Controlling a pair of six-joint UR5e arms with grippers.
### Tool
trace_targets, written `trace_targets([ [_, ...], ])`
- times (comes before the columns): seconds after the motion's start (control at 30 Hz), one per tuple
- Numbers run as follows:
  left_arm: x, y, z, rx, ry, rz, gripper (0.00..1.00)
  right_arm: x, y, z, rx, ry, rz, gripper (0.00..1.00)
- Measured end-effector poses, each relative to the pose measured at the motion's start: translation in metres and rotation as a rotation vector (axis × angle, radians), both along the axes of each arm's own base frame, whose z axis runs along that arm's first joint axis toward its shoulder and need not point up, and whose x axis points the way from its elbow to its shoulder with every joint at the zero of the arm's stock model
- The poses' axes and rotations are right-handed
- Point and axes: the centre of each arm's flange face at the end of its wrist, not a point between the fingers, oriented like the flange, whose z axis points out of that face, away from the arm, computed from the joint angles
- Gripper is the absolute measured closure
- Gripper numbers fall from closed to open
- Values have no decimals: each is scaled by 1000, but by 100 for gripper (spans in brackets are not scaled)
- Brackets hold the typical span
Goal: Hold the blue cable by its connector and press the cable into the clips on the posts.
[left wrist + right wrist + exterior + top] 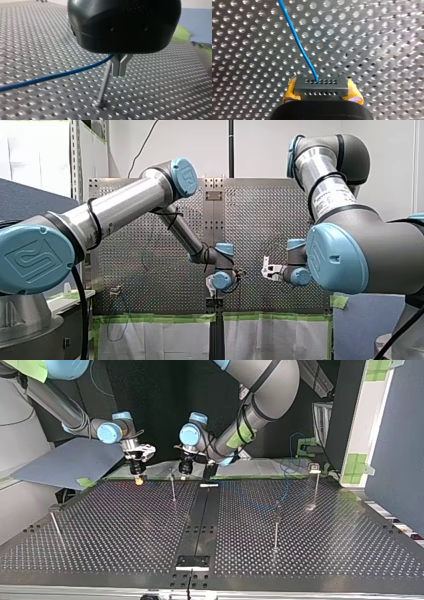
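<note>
My right gripper point(322, 92) clenches the connector point(321, 86) near the post point(104, 82), anchoring the blue cable point(297, 42). My left gripper point(119, 67) pinches the cable just beside that post, presumably to steer it into the clip, which I cannot see.

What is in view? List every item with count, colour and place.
table: one, grey, perforated, under everything.
posts: four, metal, upright on the table.
connector: one, dark grey, above the table.
cable: one, blue, runs out of the connector.
tape: several strips, green, along the table's edge.
left gripper: one, black, metal fingers shut on the cable, beside a post.
right gripper: one, yellow pads, shut on the connector.
</note>
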Motion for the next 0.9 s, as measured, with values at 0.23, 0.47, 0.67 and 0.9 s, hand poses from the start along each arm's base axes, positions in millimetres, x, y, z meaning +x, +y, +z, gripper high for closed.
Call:
trace_targets([
  [0.23, -1, 7, -10, 49, 40, -10, 99, 0, -4, -11, 12, 6, -1, 100],
  [0.47, 5, 16, -12, 105, 66, -15, 99, 2, -13, -5, 4, 5, -2, 100],
  [0.67, 16, 17, -3, 145, 56, -14, 99, 2, -17, -2, 4, 6, -2, 100],
  [0.9, 29, 9, 16, 145, 45, -21, 99, 3, -20, 1, 1, 5, -1, 100],
])
